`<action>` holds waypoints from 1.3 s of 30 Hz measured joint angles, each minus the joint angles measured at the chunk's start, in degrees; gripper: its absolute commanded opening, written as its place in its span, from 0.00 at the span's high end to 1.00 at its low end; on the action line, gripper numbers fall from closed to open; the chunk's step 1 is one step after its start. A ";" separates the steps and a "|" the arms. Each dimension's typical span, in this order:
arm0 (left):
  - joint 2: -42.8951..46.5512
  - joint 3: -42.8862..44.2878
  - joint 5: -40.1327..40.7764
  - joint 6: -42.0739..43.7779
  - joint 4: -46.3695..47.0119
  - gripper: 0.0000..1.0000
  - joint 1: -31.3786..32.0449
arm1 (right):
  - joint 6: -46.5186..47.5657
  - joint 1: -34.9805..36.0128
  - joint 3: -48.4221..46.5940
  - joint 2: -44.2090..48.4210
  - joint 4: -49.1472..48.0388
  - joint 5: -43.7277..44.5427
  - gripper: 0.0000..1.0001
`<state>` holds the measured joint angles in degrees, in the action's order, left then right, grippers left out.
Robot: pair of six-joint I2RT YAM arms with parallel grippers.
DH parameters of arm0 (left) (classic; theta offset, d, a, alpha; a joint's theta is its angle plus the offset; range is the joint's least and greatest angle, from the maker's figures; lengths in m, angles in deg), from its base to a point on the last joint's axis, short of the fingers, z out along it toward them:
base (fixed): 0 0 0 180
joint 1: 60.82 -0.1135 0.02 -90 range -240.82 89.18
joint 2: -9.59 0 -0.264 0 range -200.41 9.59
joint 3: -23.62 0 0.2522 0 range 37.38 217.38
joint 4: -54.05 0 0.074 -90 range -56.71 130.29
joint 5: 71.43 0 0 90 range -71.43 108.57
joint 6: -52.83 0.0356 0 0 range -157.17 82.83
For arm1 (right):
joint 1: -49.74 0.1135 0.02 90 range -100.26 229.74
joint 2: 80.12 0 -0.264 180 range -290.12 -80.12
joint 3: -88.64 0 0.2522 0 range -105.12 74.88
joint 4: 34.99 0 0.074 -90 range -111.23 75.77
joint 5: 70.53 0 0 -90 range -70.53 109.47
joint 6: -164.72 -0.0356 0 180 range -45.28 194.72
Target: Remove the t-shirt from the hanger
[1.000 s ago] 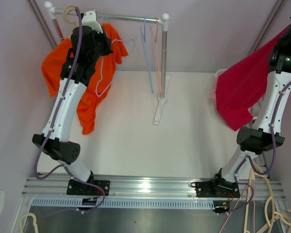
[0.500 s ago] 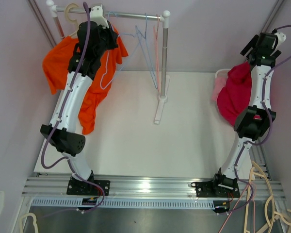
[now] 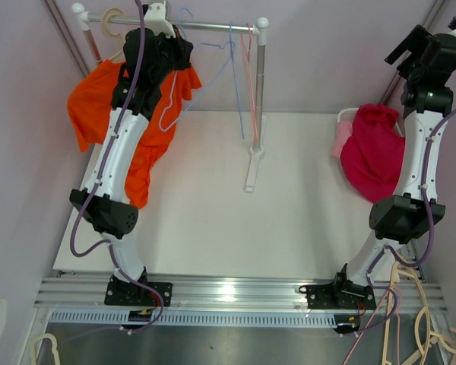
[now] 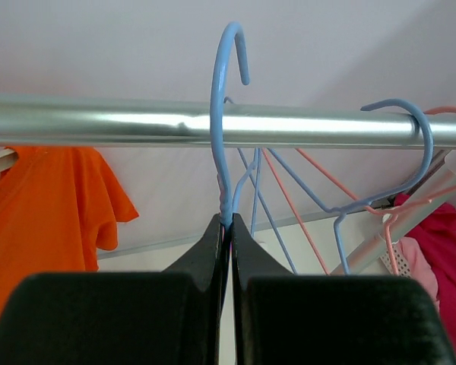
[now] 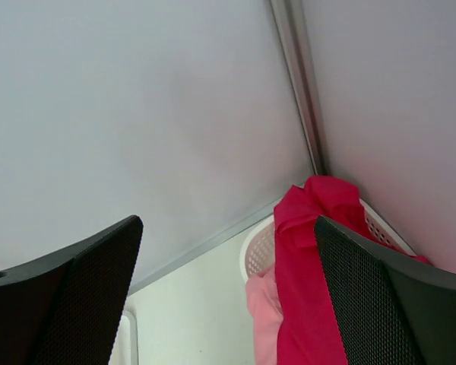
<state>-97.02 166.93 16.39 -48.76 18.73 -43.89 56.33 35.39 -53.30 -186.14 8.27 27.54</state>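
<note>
The red t-shirt [image 3: 376, 148] lies heaped on the white basket [image 5: 260, 247] at the right wall, off any hanger, with a pink garment [image 5: 262, 308] beside it. My right gripper [image 3: 422, 49] hangs above it, open and empty; in the right wrist view the gripper [image 5: 226, 222] frames the red t-shirt [image 5: 308, 258]. The bare light-blue hanger [image 3: 171, 106] dangles from my left gripper [image 3: 181, 47], which is shut on its neck. In the left wrist view the gripper [image 4: 229, 220] holds the hanger's hook [image 4: 216, 114] in front of the metal rail [image 4: 99, 129].
An orange t-shirt [image 3: 91, 99] hangs on a wooden hanger [image 3: 110, 23] at the rail's left end. Blue and pink hangers [image 3: 239, 53] hang near the rack's right post [image 3: 257, 91]. The rack's foot [image 3: 251, 167] rests mid-table. Spare hangers [image 3: 418, 327] lie at the near right.
My right gripper opened and let go of the red t-shirt, which dropped onto the basket, and that arm came down. My left arm shifted the blue hanger a little at the rail.
</note>
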 measured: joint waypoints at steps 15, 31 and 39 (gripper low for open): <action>0.90 -9.88 11.50 4.17 8.37 0.99 5.68 | 0.46 0.68 7.21 1.25 -0.59 -2.73 0.01; 0.87 -8.02 21.51 13.75 11.85 0.83 8.61 | 0.39 0.68 9.75 4.90 -1.99 -5.62 0.00; -2.08 -5.77 22.84 14.93 12.66 0.71 9.03 | 0.39 0.70 11.13 5.35 -2.03 -6.27 0.01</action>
<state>-99.10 161.16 39.23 -33.84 31.38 -34.86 56.73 36.09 -42.17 -180.79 6.23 21.27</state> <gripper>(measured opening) 0.221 0.993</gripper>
